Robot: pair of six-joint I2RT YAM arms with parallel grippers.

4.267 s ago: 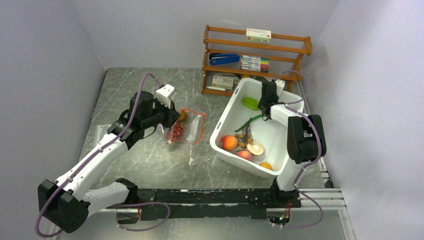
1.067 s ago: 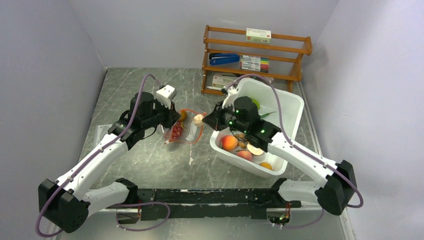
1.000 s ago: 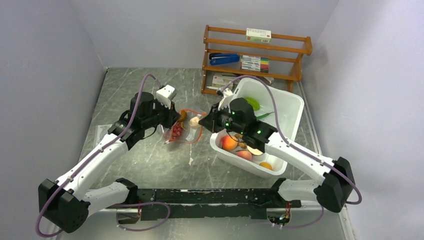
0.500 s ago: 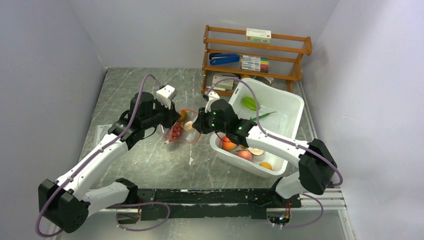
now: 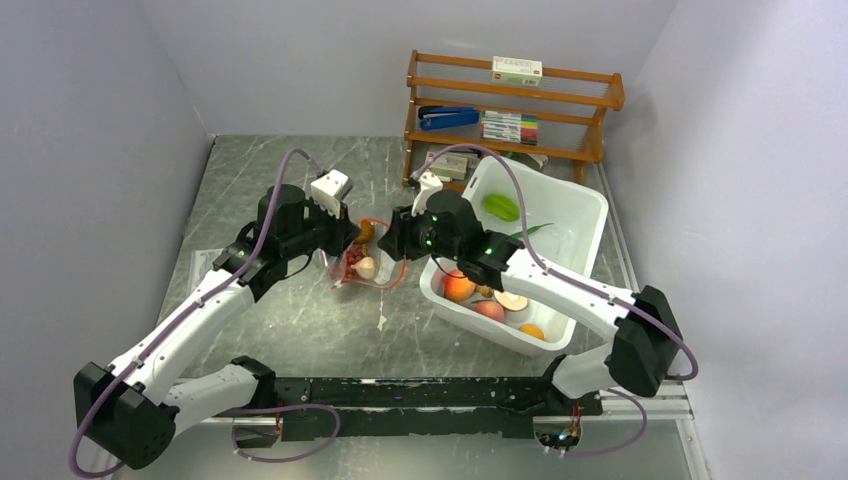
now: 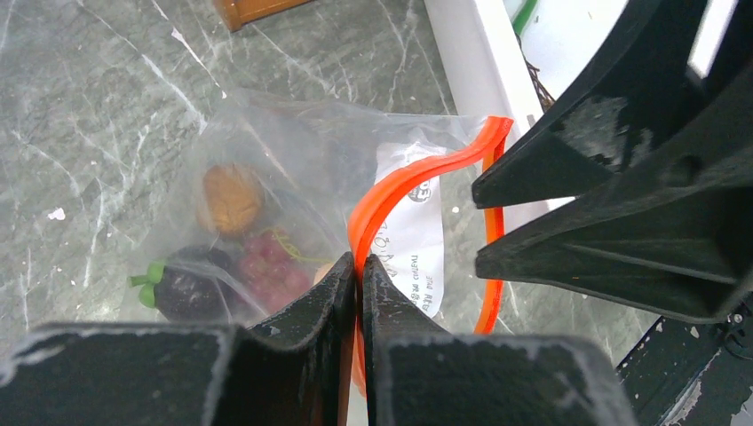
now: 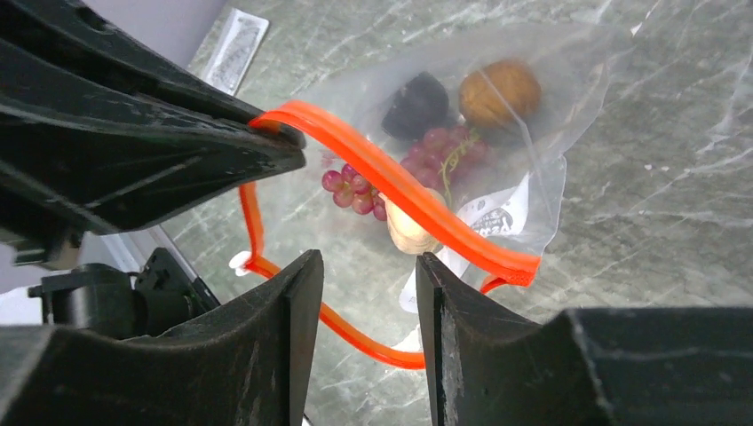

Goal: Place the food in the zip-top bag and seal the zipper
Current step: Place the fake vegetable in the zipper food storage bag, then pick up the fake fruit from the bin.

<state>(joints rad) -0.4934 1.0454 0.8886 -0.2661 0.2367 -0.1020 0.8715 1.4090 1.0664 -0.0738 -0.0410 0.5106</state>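
Note:
The clear zip-top bag [image 5: 372,262] hangs open between the arms, and my left gripper [image 6: 358,262] is shut on its red-orange zipper [image 6: 404,182]. Inside lie red grapes [image 7: 355,190], a dark fruit [image 7: 417,103], a brown nut [image 7: 499,90] and a pale bulb [image 7: 409,233]. My right gripper [image 7: 366,257] stands open and empty just above the bag's mouth, the bulb lying below it. From above, the left gripper [image 5: 345,238] and the right gripper [image 5: 393,240] face each other across the mouth. More food stays in the white bin [image 5: 583,190]: a green pod [image 5: 502,208], a peach [image 5: 458,286], an orange fruit [image 5: 532,331].
The white bin sits just right of the bag, its near corner close to the right wrist. A wooden shelf [image 5: 510,110] with a stapler, markers and boxes stands at the back. A small paper packet [image 5: 204,263] lies on the table at the left.
My right gripper brought the pale bulb from the bin side to the bag's mouth, then opened. The bulb now lies inside the bag. The left arm kept hold of the zipper.

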